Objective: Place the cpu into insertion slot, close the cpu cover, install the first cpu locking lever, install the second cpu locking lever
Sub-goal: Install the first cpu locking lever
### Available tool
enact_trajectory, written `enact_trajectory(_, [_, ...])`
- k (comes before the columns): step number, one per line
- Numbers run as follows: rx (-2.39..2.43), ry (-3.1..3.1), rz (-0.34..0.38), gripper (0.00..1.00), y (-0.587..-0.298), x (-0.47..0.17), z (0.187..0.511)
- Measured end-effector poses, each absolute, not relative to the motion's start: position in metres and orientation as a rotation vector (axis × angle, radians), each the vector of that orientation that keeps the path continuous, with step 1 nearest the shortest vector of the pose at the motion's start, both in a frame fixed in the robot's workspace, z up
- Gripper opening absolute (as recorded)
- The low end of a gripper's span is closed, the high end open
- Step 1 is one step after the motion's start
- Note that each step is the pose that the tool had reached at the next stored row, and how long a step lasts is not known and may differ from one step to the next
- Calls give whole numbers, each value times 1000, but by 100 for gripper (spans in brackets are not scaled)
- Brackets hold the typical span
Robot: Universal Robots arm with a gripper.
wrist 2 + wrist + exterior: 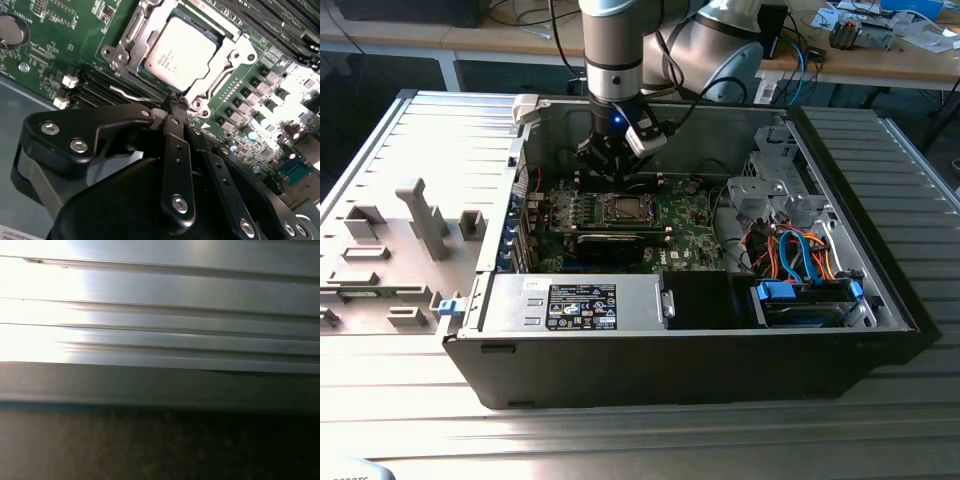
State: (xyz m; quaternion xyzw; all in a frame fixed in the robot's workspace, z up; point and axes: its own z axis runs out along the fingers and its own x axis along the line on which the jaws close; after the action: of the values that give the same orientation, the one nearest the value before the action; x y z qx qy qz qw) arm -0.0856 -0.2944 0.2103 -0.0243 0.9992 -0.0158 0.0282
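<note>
The cpu, a silvery-beige square, lies flat in the insertion slot on the green motherboard. The cpu cover lies down around it as a silver frame. In the exterior view the cpu shows mid-board, with my gripper low over the socket's far edge. In the second wrist view my gripper has its black fingers pressed together, with the tips at the socket's edge. A thin silver locking lever runs alongside that edge up to the tips.
The open computer case rests on a ridged metal table. A long black card and a power supply lie on the near side of the socket. Drive bay with blue cables at the exterior view's right. Grey fixture blocks at its left.
</note>
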Motion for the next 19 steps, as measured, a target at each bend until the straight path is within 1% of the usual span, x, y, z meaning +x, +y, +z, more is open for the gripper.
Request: enact_trajectory(19, [-78, 3086, -49, 11, -292, -68, 200])
